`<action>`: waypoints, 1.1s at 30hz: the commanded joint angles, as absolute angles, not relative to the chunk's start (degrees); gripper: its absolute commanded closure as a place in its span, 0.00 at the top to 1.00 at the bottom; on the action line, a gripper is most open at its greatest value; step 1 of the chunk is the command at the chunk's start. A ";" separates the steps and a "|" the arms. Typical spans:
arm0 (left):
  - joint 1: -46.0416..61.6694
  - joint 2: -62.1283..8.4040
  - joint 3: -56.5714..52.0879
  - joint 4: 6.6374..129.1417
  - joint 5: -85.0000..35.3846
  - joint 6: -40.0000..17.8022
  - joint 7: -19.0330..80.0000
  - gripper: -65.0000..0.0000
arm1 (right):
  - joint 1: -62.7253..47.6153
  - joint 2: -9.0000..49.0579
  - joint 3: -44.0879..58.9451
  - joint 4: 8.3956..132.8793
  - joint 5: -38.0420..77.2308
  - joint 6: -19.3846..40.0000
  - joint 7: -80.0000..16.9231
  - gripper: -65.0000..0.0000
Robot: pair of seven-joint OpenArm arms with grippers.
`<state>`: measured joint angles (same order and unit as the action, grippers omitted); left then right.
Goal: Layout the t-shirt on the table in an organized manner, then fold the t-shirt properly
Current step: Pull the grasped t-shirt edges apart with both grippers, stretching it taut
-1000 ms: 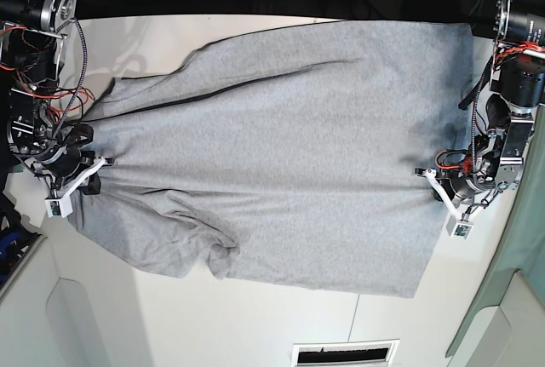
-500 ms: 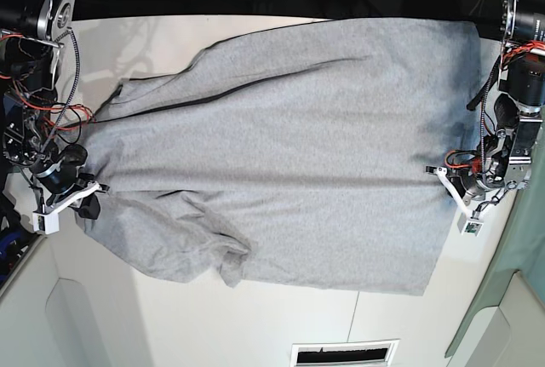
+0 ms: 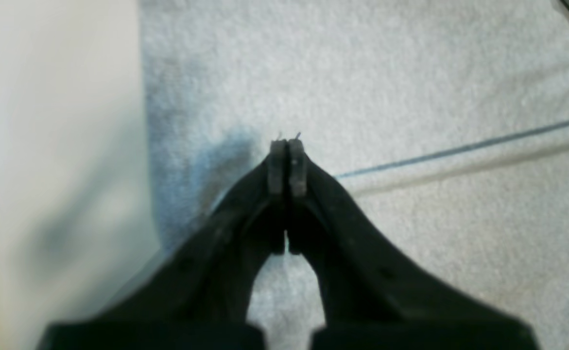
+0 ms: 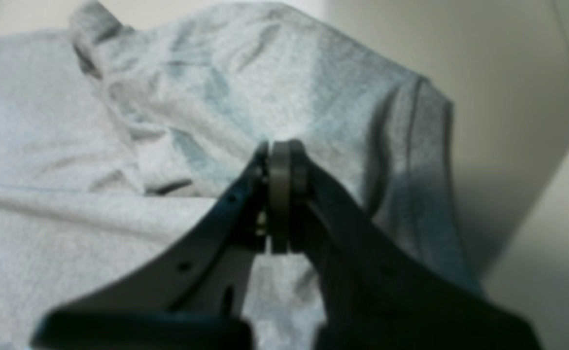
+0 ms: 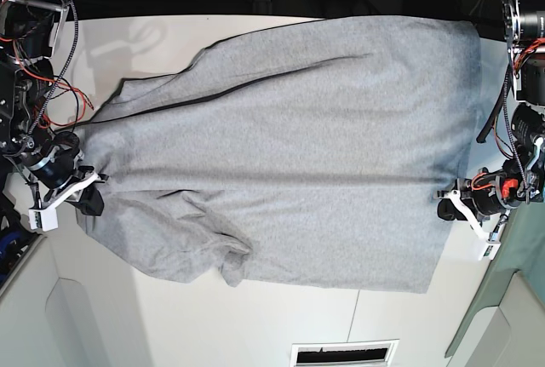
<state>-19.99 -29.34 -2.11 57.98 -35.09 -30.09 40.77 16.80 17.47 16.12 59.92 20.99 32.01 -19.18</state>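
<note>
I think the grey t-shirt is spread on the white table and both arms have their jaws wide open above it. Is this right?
Not quite. The t-shirt is spread on the white table, but the jaws are not open. The left wrist view shows the left gripper with its jaws pressed together, and the right wrist view shows the same for the right gripper.
</note>
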 commanded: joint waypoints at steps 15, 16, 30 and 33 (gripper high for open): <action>-21.58 -22.55 -0.16 55.22 -29.02 -24.62 35.40 0.00 | 33.12 8.58 8.45 42.98 7.14 30.06 -1.39 0.00; -21.61 -22.57 0.51 54.24 -28.97 -24.64 34.98 0.00 | 34.48 8.43 6.87 40.21 5.23 29.39 -0.82 0.00; -19.88 -25.04 1.83 50.59 -27.57 -24.64 37.34 0.00 | 38.61 12.45 -1.30 25.19 -2.55 16.80 0.45 0.00; -18.39 -26.30 1.83 50.59 -27.59 -24.64 37.34 0.00 | 38.72 14.55 -1.30 25.19 -1.54 16.80 0.47 0.00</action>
<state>-17.78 -25.34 1.91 50.19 -29.19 -25.41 35.92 36.82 13.98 -1.41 24.47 -1.85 17.32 -0.30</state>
